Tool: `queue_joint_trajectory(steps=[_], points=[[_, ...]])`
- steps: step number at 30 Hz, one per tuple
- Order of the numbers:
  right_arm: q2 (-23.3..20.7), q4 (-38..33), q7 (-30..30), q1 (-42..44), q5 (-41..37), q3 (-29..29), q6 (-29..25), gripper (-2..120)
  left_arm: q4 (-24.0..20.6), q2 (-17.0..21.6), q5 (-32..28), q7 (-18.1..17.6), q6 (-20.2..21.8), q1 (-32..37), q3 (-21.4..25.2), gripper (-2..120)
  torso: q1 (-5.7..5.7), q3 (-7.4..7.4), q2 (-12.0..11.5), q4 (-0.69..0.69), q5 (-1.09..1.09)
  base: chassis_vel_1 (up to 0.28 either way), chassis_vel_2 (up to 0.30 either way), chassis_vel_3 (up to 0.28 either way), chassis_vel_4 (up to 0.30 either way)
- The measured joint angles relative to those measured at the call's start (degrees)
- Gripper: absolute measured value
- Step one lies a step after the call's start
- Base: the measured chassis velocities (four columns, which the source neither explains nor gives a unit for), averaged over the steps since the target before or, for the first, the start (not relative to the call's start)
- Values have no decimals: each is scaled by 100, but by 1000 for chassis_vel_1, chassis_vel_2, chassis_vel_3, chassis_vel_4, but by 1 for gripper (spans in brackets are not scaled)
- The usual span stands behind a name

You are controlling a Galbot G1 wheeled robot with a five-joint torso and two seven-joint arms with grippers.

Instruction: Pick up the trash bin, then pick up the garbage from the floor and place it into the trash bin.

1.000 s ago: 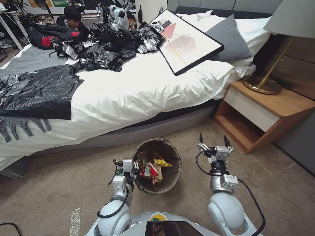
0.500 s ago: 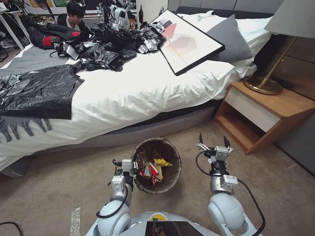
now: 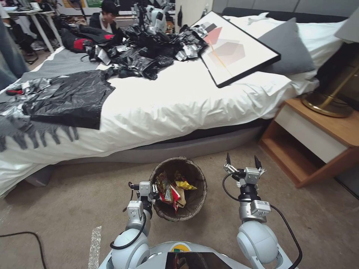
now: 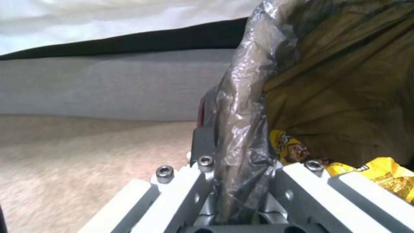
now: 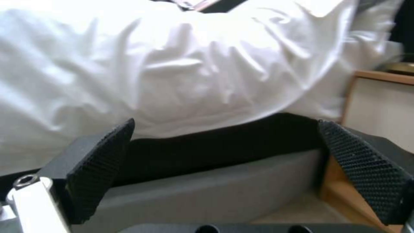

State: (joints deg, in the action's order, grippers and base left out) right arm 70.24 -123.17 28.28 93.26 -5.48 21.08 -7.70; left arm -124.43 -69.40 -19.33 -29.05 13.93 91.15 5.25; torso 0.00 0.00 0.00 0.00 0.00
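Observation:
The trash bin [image 3: 194,209], lined with a dark bag, hangs in front of my body just above the carpet. My left gripper [image 3: 152,191] is shut on its left rim; the left wrist view shows the bag-wrapped rim [image 4: 241,106] clamped in the left gripper [image 4: 235,168]. Garbage [image 3: 172,188] lies inside: red, green and yellow snack wrappers, and a yellow wrapper [image 4: 388,176] shows close up. To the right of the bin my right gripper [image 3: 242,162] points forward, open and holding nothing. Its black fingers [image 5: 101,161] stand wide apart in front of the bed.
The bed [image 3: 179,101] runs across ahead, carrying black plastic sheets [image 3: 71,97] and a framed picture [image 3: 235,52]. A wooden nightstand [image 3: 318,142] with a lamp base [image 3: 327,104] stands to the right. A cable [image 3: 22,239] lies on the carpet at the left.
The whole picture has shifted to the right, so the camera has turned left. Both arms and the bin keep their places relative to my body.

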Motion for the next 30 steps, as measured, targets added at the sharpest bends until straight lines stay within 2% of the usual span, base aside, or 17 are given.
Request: queue_joint_trajectory(steps=[30], points=[[64,45,12,-44,33,-37,-7,100,64,-24,0,-4,-6,-60,2,0,0,0,0,0,0,118,124,125,120]])
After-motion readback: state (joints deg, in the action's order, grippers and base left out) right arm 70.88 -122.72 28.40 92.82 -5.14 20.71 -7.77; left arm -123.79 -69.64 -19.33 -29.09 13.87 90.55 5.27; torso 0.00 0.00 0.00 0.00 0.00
